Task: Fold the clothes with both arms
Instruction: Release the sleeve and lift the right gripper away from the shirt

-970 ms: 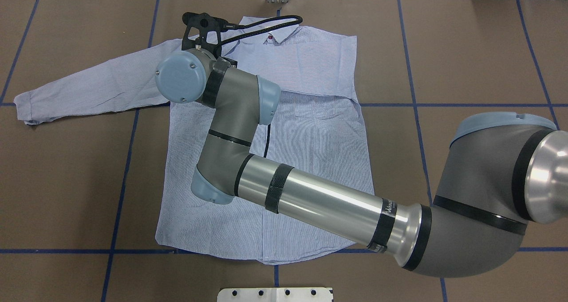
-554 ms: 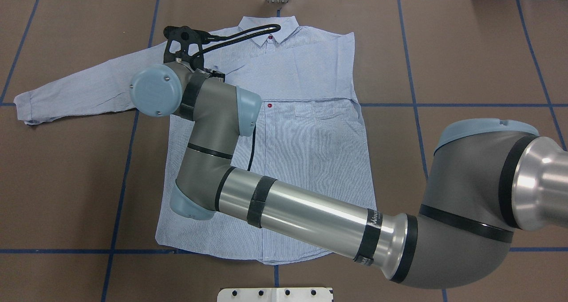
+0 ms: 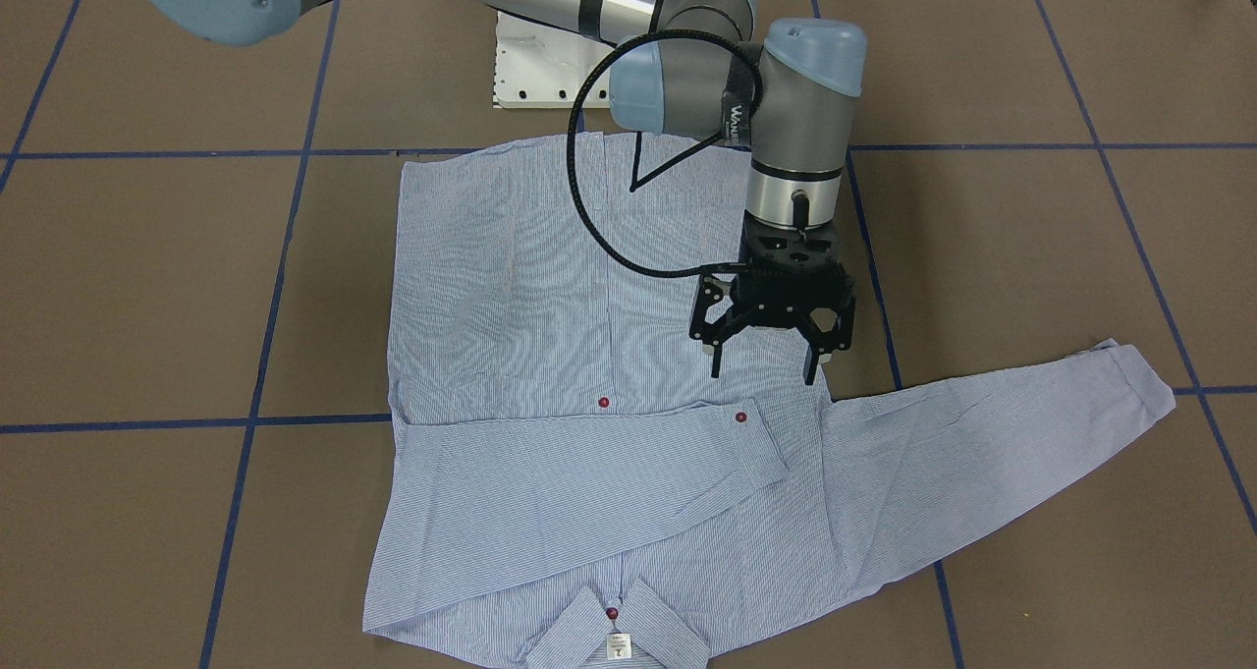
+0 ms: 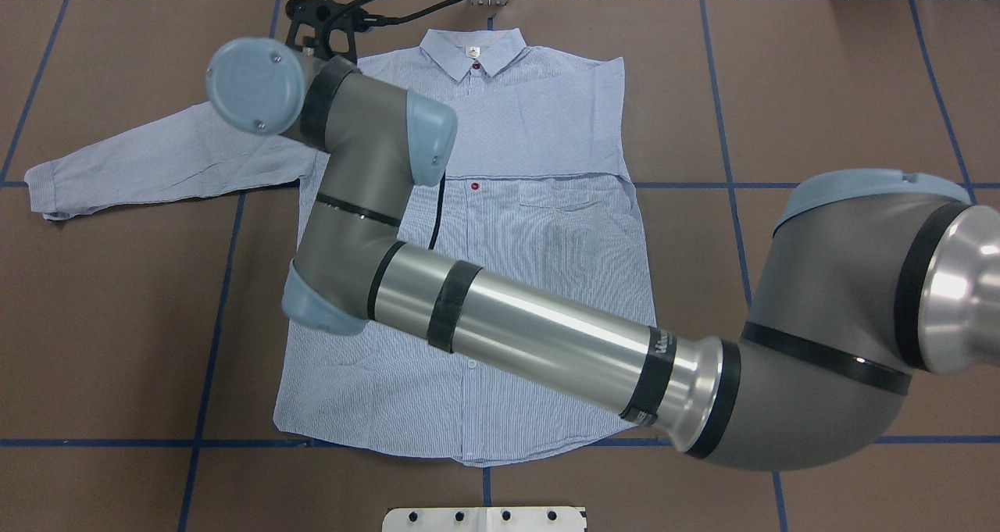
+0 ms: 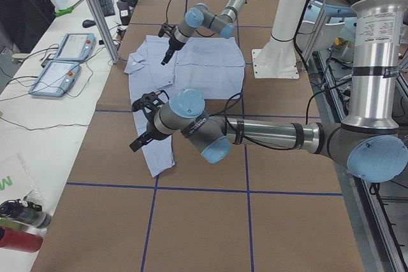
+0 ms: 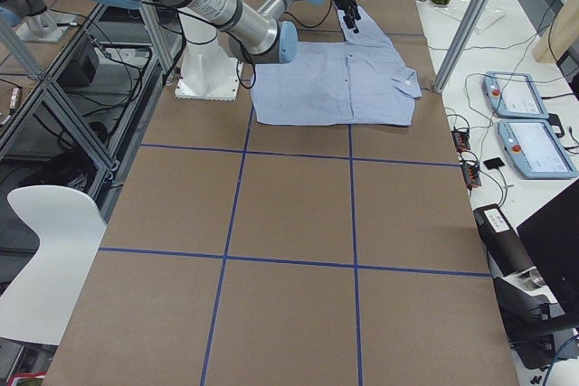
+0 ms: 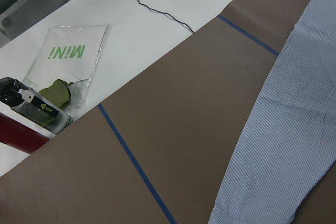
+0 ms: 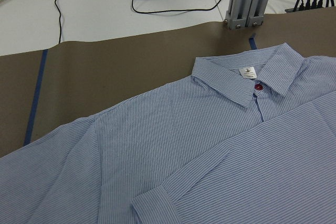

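Shirt point(image 3: 550, 355) is lying flat, buttons up, on the brown worktop point(image 3: 147, 306), with one sleeve folded across the chest and the other stretched out to the robot's left. The right tool point(image 3: 764, 366) hangs just above it, spread wide and empty. The left tool point(image 5: 141, 127) is out by the cuff, also wide open and empty.

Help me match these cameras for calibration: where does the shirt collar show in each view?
Front-facing: collar at bottom centre.
Overhead: collar at top centre.
Exterior left: collar at upper left, tiny.
Exterior right: collar at upper right, tiny.
Left wrist: not in view.
Right wrist: collar at upper right.
Shared landmark: the outstretched sleeve, on the robot's left.
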`<action>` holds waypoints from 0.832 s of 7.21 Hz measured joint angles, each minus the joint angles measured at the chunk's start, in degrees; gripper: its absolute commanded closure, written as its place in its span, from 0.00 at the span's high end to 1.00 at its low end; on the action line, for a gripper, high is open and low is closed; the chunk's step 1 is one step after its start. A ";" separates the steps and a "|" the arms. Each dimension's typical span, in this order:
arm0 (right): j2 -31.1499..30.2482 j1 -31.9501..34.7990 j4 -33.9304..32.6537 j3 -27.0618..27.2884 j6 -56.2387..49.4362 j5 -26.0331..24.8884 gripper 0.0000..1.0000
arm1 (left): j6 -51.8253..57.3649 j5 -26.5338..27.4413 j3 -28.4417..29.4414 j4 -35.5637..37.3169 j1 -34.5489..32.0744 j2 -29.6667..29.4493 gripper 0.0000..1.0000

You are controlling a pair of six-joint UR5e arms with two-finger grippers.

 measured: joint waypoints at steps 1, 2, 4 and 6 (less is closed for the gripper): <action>-3.26 3.37 -3.39 4.52 -1.31 5.70 1.00 | -2.94 0.02 0.05 -0.75 0.28 -0.38 1.00; -8.32 6.87 -5.89 11.06 -4.04 10.76 1.00 | -5.66 0.01 0.39 -2.63 1.32 -0.56 1.00; -19.68 13.56 -7.41 23.60 -11.33 19.57 1.00 | -12.09 0.22 3.45 -7.68 5.70 -0.58 1.00; -34.99 20.39 -7.62 38.46 -21.47 26.28 1.00 | -24.60 2.71 11.75 -21.64 10.38 -0.61 1.00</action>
